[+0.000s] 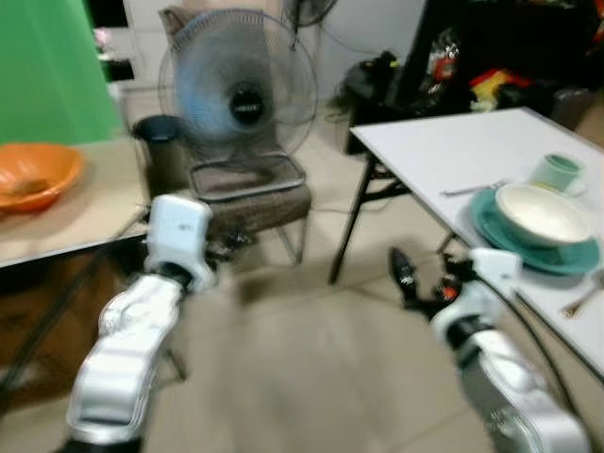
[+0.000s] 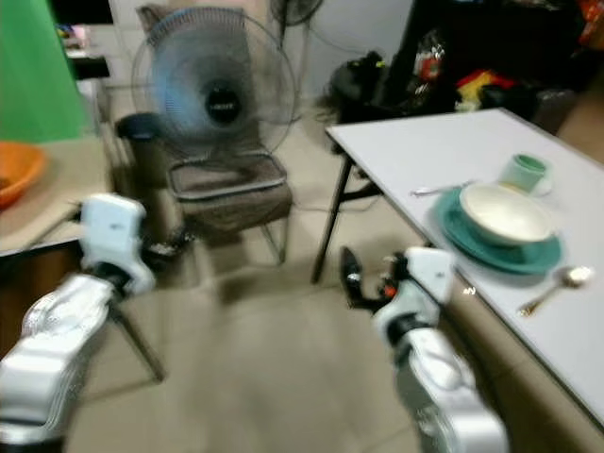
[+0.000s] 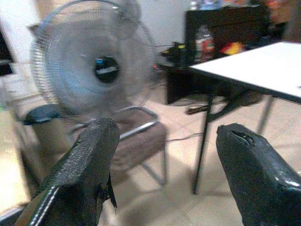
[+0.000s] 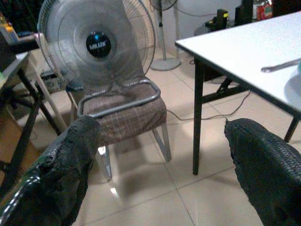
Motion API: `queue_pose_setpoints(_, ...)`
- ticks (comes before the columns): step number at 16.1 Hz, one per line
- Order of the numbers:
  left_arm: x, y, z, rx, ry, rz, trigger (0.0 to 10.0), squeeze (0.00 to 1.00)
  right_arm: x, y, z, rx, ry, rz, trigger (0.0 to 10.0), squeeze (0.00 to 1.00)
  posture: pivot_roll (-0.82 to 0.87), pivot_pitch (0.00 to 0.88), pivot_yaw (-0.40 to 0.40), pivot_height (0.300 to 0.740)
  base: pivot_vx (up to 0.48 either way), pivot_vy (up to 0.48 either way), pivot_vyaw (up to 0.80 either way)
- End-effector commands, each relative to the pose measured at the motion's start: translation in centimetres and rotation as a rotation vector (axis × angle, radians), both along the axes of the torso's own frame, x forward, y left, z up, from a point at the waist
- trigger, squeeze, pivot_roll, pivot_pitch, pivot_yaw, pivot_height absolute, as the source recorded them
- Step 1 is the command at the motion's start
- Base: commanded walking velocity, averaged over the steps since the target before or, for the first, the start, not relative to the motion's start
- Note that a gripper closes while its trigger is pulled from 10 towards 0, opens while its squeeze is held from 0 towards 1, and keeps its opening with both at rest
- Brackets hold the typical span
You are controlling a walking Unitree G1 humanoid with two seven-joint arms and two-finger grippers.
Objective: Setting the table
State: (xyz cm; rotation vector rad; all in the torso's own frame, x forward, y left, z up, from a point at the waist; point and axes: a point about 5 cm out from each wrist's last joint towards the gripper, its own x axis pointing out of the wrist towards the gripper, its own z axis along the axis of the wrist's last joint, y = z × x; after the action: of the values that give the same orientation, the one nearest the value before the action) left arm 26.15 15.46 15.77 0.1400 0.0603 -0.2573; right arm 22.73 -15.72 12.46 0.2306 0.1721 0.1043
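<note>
A white table (image 1: 444,142) stands at the right. On it a white bowl (image 1: 543,212) sits on a teal plate (image 1: 491,226), with a green cup (image 1: 557,172) behind it, a silver utensil (image 1: 472,189) to the plate's left and a spoon (image 1: 585,297) nearer me. An orange bowl (image 1: 33,175) rests on the beige table (image 1: 85,212) at the left. My right gripper (image 1: 413,281) hangs open over the floor just left of the white table's edge, holding nothing. My left gripper (image 1: 226,245) is open and empty too, held near the chair.
A standing fan (image 1: 236,90) sits on a chair (image 1: 250,193) with a metal frame straight ahead. A dark bin (image 1: 156,132) stands beside it. Dark furniture with clutter (image 1: 472,57) lines the back wall. Tiled floor (image 1: 302,359) lies between the two tables.
</note>
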Motion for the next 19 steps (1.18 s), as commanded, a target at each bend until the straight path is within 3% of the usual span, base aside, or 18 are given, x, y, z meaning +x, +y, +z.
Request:
queue_pose_setpoints(1,0.3,0.3,0.3,0.013,-0.007,0.003,10.0,0.0,-0.3,0.1,-0.3,0.009,0.019,0.005,10.0,0.0,-0.13,0.0,-0.032,0.74,0.0,0.3,0.0)
queue_pose_setpoints(10,-0.3,1.2,0.2,0.008,0.007,0.037,10.0,0.0,0.1,0.7,-0.4,0.031,0.022,0.041,10.0,0.0,-0.1,0.0,-0.049,0.74,0.0,0.3,0.0)
queue_pose_setpoints(19,-0.1,1.0,0.2,0.004,0.003,0.024,10.0,0.0,0.2,0.7,-0.3,0.055,0.013,0.042,10.0,0.0,-0.1,0.0,-0.038,0.74,0.0,0.304,0.0)
